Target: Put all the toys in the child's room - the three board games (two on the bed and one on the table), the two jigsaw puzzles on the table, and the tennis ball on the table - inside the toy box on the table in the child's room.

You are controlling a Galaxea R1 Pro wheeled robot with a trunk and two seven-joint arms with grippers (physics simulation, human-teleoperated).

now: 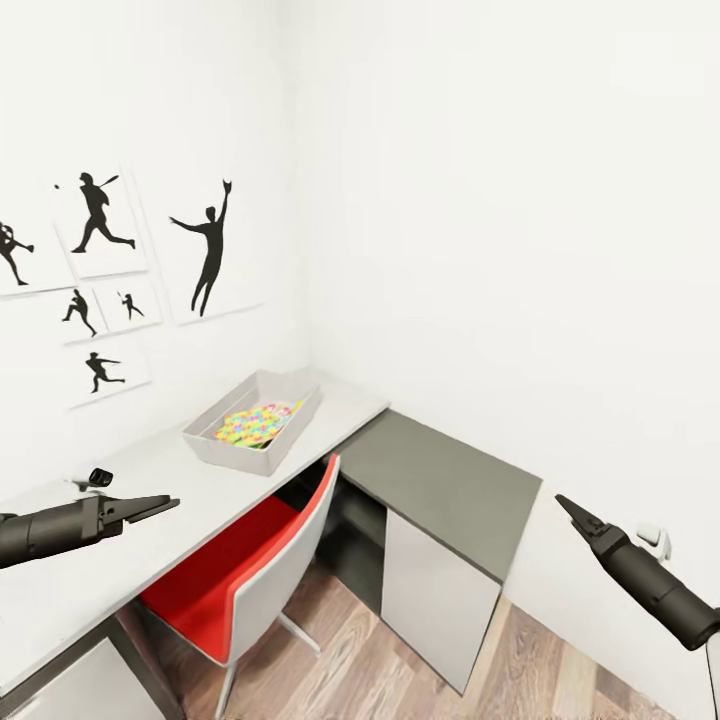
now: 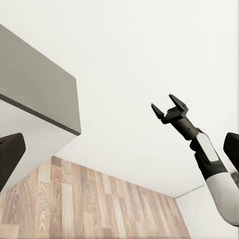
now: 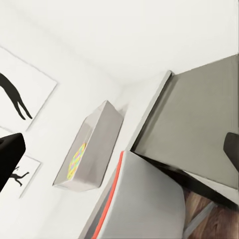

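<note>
The light grey toy box [image 1: 214,437] [image 3: 102,144] stands on the pale table [image 1: 150,470] near the corner of the child's room. A multicoloured jigsaw puzzle [image 1: 258,423] [image 3: 76,162] lies inside it. My left gripper [image 1: 165,505] [image 2: 119,149] hovers open over the table's near part, well short of the box. My right gripper [image 1: 565,503] [image 2: 172,107] [image 3: 119,149] hangs open in the air beyond the dark cabinet [image 1: 440,480], holding nothing. The board games, tennis ball and bed are out of view.
A red-seated chair [image 1: 235,575] with a pale grey back [image 3: 149,199] is tucked under the table between my arms. A small black part of my arm shows by my left gripper. Baseball silhouette posters [image 1: 210,250] hang on the wall. Wood flooring [image 1: 380,660] lies below.
</note>
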